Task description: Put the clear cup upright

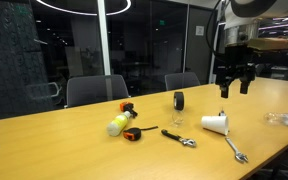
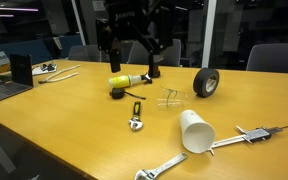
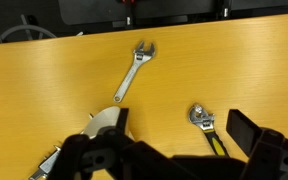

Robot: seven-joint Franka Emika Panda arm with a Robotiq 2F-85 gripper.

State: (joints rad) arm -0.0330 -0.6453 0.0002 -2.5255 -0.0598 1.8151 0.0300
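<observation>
Overhead, the gripper [image 1: 234, 88] hung clear of the tabletop, jaws spread wide, holding and touching nothing, the clear cup [image 2: 170, 98] faint near the tabletop's middle, away from every edge, between black tape roll [image 2: 206, 82] and yellow bottle [image 2: 127, 82], its pose unreadable

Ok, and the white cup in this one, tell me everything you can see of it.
The white cup is opaque, plain and tapered, and looks like paper or plastic. It lies on its side on the wooden table, with no damage showing. A silver tool lies right beside it; whether they touch cannot be told. Nothing grips it.
</observation>
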